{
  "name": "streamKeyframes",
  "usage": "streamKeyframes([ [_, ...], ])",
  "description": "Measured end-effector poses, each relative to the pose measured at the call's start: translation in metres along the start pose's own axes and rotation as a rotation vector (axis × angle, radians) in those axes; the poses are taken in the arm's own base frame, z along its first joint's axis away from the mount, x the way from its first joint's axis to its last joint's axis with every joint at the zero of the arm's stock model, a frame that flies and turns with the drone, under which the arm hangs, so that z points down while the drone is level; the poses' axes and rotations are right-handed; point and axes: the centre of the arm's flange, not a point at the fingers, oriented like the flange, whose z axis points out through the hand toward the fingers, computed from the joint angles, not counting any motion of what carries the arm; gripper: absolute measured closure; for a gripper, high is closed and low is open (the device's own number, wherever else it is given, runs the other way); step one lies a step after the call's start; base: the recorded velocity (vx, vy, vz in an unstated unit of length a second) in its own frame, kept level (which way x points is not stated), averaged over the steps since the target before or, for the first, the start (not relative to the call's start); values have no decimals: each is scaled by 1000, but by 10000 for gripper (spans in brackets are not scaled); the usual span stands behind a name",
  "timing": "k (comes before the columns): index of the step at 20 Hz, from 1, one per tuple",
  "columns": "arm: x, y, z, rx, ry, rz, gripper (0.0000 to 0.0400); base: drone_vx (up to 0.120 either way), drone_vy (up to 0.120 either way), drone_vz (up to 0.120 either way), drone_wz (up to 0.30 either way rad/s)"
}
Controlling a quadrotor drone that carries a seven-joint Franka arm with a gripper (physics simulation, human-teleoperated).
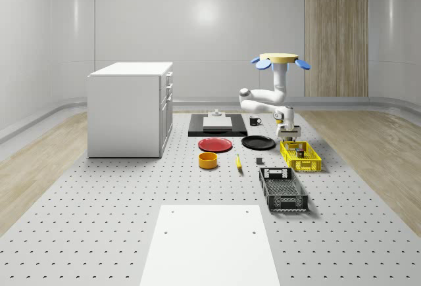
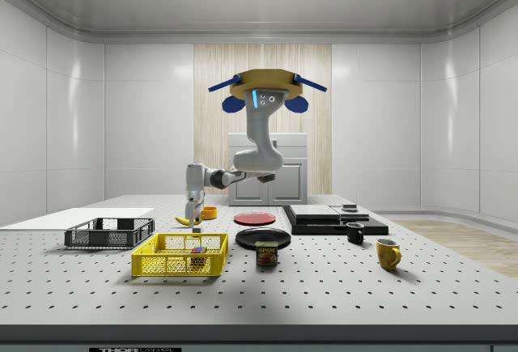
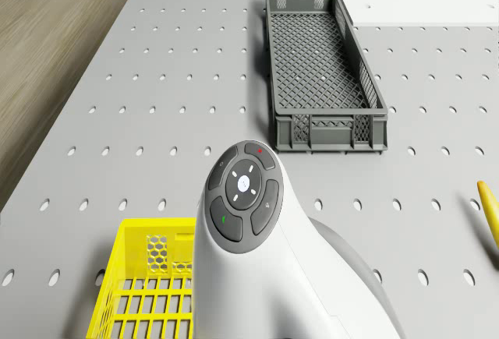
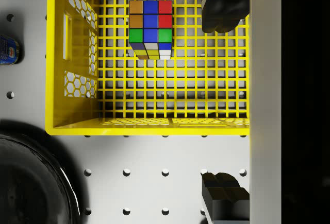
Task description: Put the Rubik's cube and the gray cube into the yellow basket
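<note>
My drone (image 1: 279, 58) hovers in the air over the gray table (image 1: 99, 200), just behind the yellow basket (image 1: 306, 168). From the side I see it (image 2: 261, 85) well above the table, touching nothing. Its white arm (image 3: 257, 261) bends down toward the basket. The gripper (image 1: 288, 131) hangs just over the far end of the basket, and in the side view it (image 2: 193, 214) is a bit higher than the basket's rim (image 2: 178, 265). Through the wrist camera I look right down into the basket (image 4: 72, 105). The gripper (image 4: 223, 102) has its two black fingers (image 4: 221, 7) wide apart, and I see nothing held between them. One finger is over the basket and the other is over the table just outside its wall. The Rubik's cube (image 4: 150, 28) lies inside the basket, on the floor, close to one end wall. From the side I can see it (image 2: 197, 248) through the yellow bars. I cannot tell where the gray cube is. A black plate (image 4: 31, 183) sits near the basket, and a small can (image 4: 7, 49) stands beside it. A long black crate (image 3: 331, 130) lies on the table past the basket, and a banana (image 3: 489, 206) lies off to one side.
</note>
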Motion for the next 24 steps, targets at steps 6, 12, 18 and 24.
streamKeyframes([
  [6,0,0,0,0,0,0,0,100,-120,0,0],
  [12,0,0,0,0,0,0,0,53,-120,0,0],
  [18,0,0,0,0,0,0,0,0,-120,0,0],
  [24,0,0,0,0,0,0,0,0,-120,-120,0],
])
